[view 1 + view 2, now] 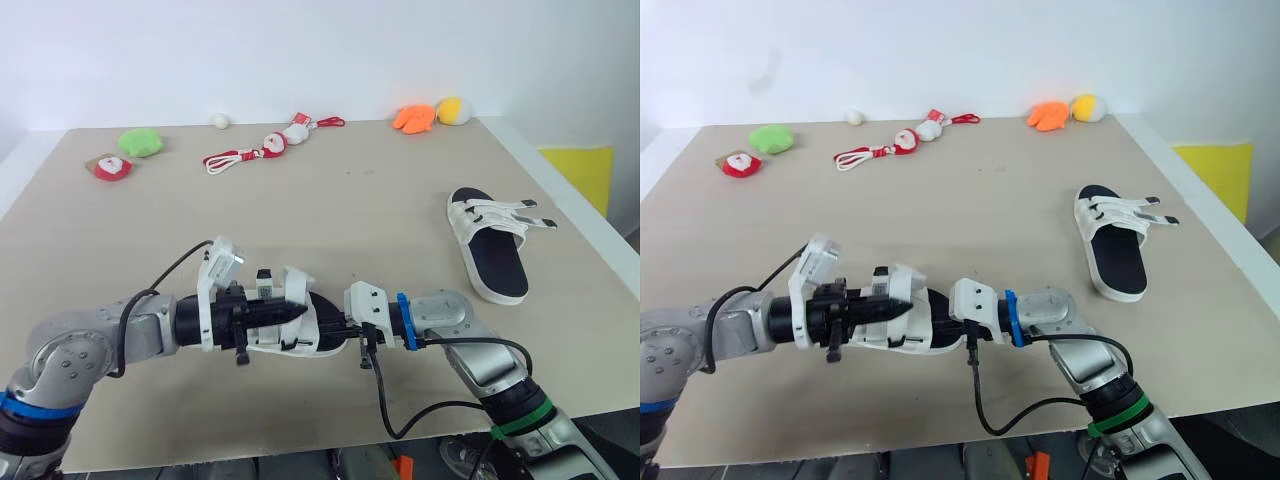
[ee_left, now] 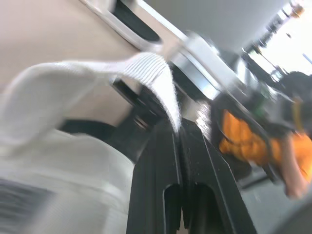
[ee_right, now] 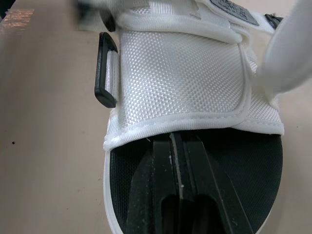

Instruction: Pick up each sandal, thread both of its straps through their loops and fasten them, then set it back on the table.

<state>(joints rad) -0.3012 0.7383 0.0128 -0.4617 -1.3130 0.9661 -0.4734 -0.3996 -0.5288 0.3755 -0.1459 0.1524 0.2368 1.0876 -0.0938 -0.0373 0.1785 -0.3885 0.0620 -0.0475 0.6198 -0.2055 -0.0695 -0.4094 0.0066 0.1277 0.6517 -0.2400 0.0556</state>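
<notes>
A white sandal with a black footbed lies between my two grippers near the table's front edge. My left gripper is shut on the end of one of its white straps, pinched at the fingertips. My right gripper is shut on nothing at the sandal's open end, its fingers reaching over the footbed under the white upper. A black loop sits at the upper's side. The second sandal lies on the table at the right, its two straps loose and sticking out.
Along the far edge lie a green plush, a red and white toy, a red cord with small toys, a white ball and orange and yellow toys. The table's right edge runs close to the second sandal.
</notes>
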